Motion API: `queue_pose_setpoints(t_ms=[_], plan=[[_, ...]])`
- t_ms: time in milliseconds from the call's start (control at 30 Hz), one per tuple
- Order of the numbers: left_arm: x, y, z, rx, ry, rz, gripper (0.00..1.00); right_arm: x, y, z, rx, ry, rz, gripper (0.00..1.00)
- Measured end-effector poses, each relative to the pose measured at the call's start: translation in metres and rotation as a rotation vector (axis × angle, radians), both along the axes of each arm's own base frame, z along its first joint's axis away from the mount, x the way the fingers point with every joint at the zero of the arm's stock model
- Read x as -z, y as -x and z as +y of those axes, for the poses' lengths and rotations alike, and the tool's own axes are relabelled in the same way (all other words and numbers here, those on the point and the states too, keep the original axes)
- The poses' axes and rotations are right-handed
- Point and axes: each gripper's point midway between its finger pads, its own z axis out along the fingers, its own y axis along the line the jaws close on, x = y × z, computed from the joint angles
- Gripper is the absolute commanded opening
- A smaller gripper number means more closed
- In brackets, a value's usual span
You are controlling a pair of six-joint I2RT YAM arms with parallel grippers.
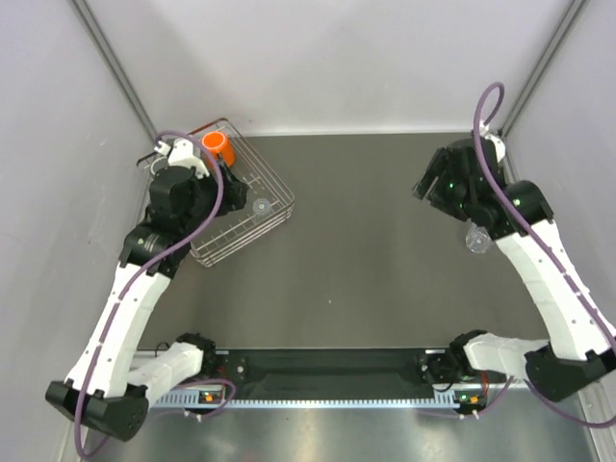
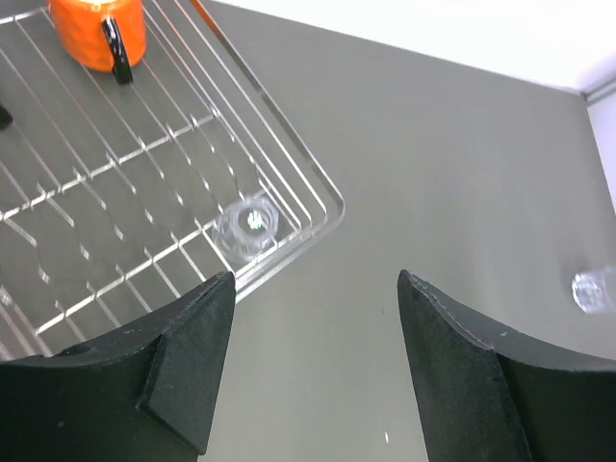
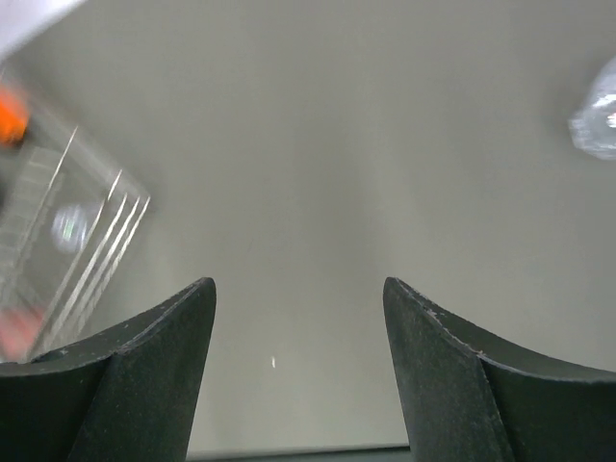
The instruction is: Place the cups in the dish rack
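Hovering over the dish rack (image 1: 269, 171) at the far-left corner of the bench (image 1: 366, 269), your left tool (image 2: 310, 289) hangs with its fingers apart and nothing between them. Inside the rack, the bright orange mug (image 2: 96, 34), black handle showing, sits at the far corner. One clear tumbler (image 2: 248, 226) stands just inside the wire by the right-hand corner. The second clear tumbler (image 1: 474, 239) is on the bench near the right edge, close beside your right arm (image 1: 539, 260). It looks thin and glassy, easy to lose against the grey surface, and you cannot tell whether it is upright. Your right tool (image 3: 298, 289) is likewise spread and empty, with that tumbler off to the upper right of its own view. The loading looks partly done, and the loose tumbler is the step in hand: bring the right tool over it, straddle it and close gently.
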Motion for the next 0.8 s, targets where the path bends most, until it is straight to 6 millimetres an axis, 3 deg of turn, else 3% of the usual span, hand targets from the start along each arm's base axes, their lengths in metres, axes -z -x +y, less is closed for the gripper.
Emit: queue_pose_setpoints(t_ms=[167, 367, 533, 800], plan=[[-0.006, 0.031, 0.004, 0.024, 0.016, 0.008, 0.74, 0.014, -0.036, -0.052, 0.27, -0.005, 0.087, 0.66], [-0.016, 0.054, 0.002, 0.066, 0.048, -0.011, 0.74, 0.067, -0.064, -0.123, 0.531, 0.019, 0.274, 0.64], [-0.012, 0.061, -0.002, 0.095, 0.06, -0.007, 0.74, 0.101, -0.073, -0.146, 0.604, 0.073, 0.395, 0.64], [-0.001, 0.062, 0.001, 0.095, 0.027, 0.006, 0.75, 0.124, -0.075, -0.183, 0.719, 0.198, 0.471, 0.6]])
